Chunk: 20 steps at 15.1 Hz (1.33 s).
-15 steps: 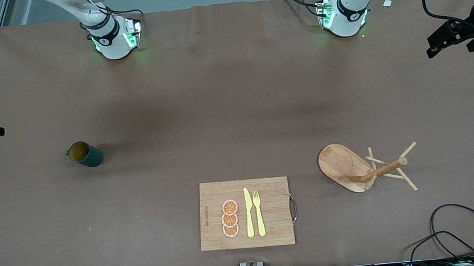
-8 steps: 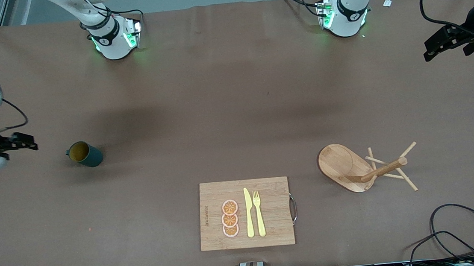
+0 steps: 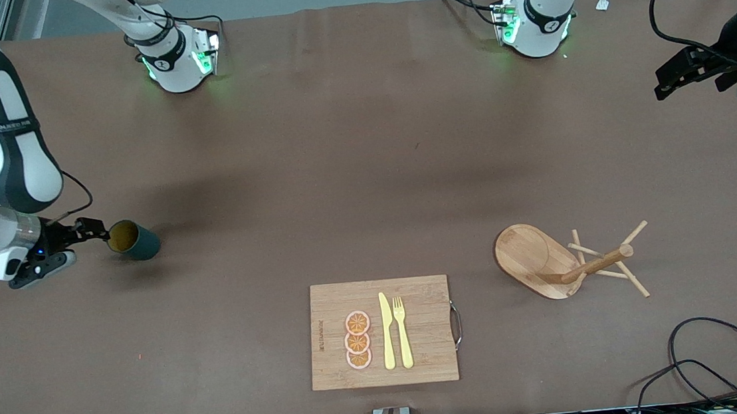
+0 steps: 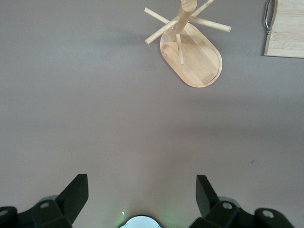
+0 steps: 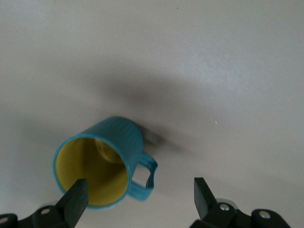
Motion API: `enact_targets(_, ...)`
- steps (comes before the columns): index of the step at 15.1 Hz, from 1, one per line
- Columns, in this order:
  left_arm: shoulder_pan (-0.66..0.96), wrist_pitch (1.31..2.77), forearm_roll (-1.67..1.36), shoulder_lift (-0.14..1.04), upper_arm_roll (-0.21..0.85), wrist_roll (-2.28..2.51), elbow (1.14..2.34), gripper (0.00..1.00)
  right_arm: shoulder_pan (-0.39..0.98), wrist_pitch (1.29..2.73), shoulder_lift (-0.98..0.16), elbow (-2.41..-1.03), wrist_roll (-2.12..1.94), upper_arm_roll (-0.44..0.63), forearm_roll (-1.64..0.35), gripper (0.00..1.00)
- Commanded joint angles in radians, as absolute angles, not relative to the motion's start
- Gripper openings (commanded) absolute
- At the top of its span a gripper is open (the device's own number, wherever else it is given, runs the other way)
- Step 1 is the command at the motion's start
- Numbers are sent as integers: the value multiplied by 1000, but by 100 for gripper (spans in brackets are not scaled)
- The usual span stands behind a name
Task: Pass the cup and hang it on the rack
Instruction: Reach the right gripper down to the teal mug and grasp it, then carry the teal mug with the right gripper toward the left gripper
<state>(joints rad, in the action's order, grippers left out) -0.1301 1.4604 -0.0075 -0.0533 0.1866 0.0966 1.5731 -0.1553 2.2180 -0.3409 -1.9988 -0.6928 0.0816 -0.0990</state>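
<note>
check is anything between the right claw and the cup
Nothing visible. The right claw is open right beside the cup, its handle facing the claw, only bare table between them.

Rectangular wooden cutting board (image 4: 287,28) cut off at left wrist frame's upper right edge. Black coiled cable (image 3: 722,363) runs off front frame's bottom right.
</note>
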Motion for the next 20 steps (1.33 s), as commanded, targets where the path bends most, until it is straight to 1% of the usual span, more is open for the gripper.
enact_targets(1, -138, 1463, -17, -57, 189, 98, 1568, 100, -124, 2293, -345, -2045, -709, 84, -115, 93)
enact_targets(2, -138, 1463, -15, -55, 189, 98, 1568, 100, -124, 2315, -360, -2045, -709, 84, -115, 87)
enact_targets(4, -140, 1463, -14, -51, 186, 92, 1566, 100, -124, 2348, -386, -2046, -719, 84, -115, 68)
enact_targets(6, -140, 1463, -14, -51, 181, 95, 1565, 100, -129, 2364, -405, -2049, -794, 84, -115, 47)
enact_targets(8, -134, 1465, -14, -46, 181, 100, 1557, 100, -132, 2365, -414, -2054, -828, 84, -115, 15)
enact_targets(9, -133, 1466, -12, -31, 181, 100, 1545, 100, -129, 2368, -414, -2054, -827, 84, -115, 2)
enact_targets(10, -135, 1466, -12, -22, 181, 100, 1534, 100, -130, 2370, -416, -2052, -827, 84, -115, 0)
enact_targets(13, -133, 1466, -11, -18, 181, 98, 1517, 100, -124, 2370, -422, -2052, -827, 84, -115, 0)
enact_targets(20, -137, 1465, -12, -6, 181, 100, 1516, 100, -121, 2398, -445, -2052, -827, 84, -117, 0)
